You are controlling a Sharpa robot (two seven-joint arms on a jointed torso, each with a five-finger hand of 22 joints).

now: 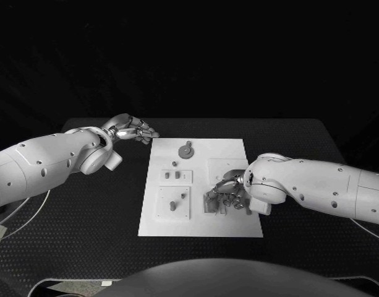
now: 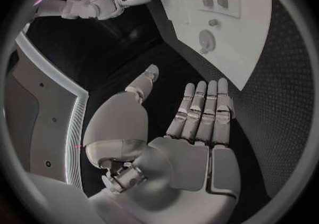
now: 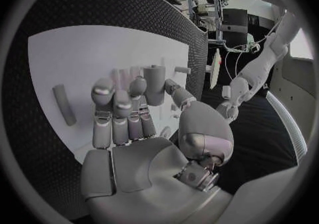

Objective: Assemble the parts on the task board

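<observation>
We see the right robot hand (image 1: 229,195) above the flat white rectangular task board (image 1: 200,226), fingers curled around a small grey cylindrical part (image 3: 154,83). Left robot hand (image 1: 132,130) hovers empty, fingers extended, over the black table (image 1: 82,235) beside the board's far corner.

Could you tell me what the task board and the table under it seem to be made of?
The task board looks like smooth, matte white plastic or painted sheet, flat with crisp edges; which one is unclear. The table appears covered in a black, finely dotted mat, perhaps rubber or woven fabric.
</observation>
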